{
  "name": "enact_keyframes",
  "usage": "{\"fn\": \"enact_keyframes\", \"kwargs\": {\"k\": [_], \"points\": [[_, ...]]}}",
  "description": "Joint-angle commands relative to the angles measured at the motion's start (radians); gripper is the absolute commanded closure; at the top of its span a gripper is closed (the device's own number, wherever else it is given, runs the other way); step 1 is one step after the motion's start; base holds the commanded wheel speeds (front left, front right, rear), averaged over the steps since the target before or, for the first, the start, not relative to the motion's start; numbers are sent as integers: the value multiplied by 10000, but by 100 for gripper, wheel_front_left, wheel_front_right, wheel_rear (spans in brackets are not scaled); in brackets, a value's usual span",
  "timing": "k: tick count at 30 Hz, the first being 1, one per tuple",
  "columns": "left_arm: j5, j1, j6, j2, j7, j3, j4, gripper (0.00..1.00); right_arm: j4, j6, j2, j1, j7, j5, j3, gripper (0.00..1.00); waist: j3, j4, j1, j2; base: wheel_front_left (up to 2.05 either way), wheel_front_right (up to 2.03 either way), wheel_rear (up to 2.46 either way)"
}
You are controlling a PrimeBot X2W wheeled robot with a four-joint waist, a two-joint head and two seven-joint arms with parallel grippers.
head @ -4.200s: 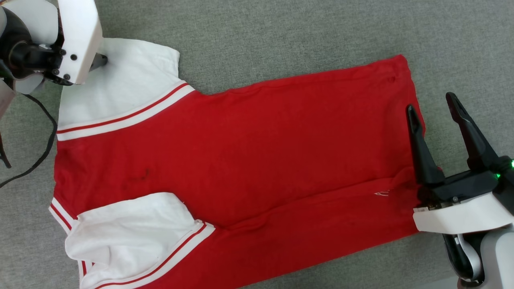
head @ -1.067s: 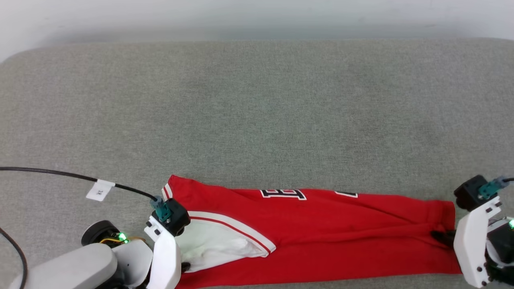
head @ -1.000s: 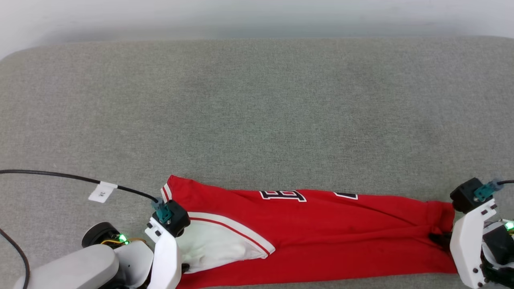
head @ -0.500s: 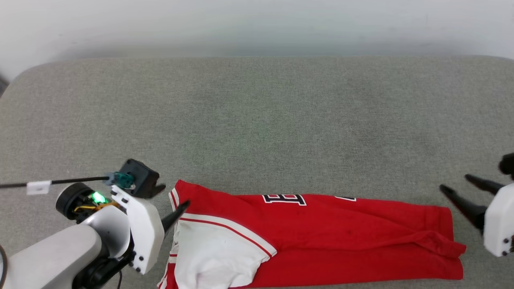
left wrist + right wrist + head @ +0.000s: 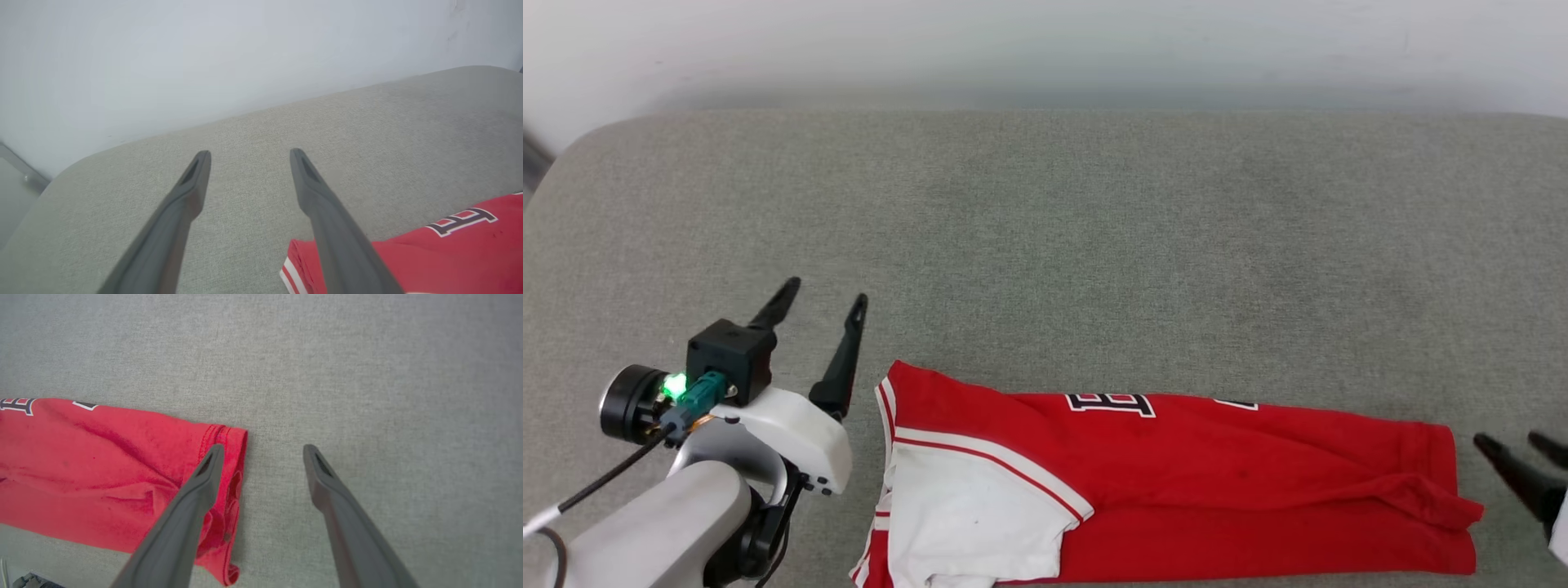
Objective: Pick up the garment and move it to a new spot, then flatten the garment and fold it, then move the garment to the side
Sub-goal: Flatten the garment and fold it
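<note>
Grey fabric surface [image 5: 1094, 245] bears the garment [image 5: 1217, 498], pale wall [image 5: 1045, 41] behind it.

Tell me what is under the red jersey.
The garment lies folded on the grey fabric surface. Its lower layer and most of the black print are covered; anything else beneath cannot be seen.

The garment [image 5: 1176, 482] lies as a long strip along the near edge of the padded surface [image 5: 1094, 245], sleeve end on my left, hem on my right. My left gripper [image 5: 826, 290] sits just beside the sleeve end and my right gripper [image 5: 1507, 438] beside the hem. A wall [image 5: 1013, 49] stands behind the surface.
</note>
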Motion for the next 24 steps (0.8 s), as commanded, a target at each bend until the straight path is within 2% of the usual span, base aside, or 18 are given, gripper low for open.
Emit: {"fn": "enact_keyframes", "kwargs": {"k": [1,5,10,12,14,15,19,24], "points": [[168,212,223,-110,-117,210,42,0,35,-4,166,190,152,129,-121,0,35,29,0,-1,0,0,0],[831,693,757,-583,-226,1068,-1,0,170,-4,616,549,552,397,-288,0,144,138,0,-1,0,0,0],[1981,1829,1004,-1375,-236,2614,-218,0,355,-4,1129,717,823,525,-130,0,280,287,0,-1,0,0,0],[2205,2063,981,-1542,-237,2898,-269,0,375,-4,1197,744,855,526,-39,0,304,320,0,-1,0,0,0],[2902,2780,849,-2076,-239,3739,-385,0,439,-3,1501,843,1123,644,454,0,355,392,0,-1,0,0,0],[2902,2780,849,-2076,-239,3739,-385,0,439,-3,1501,843,1123,644,454,0,355,392,0,-1,0,0,0],[3813,3651,604,-2872,-238,4793,-476,0,607,8,1816,838,1334,725,1073,0,387,450,0,-1,0,0,0],[5114,4495,232,-3759,-239,5625,-547,0,911,22,2104,650,1237,666,1549,0,353,514,0,-1,0,0,0]]}}
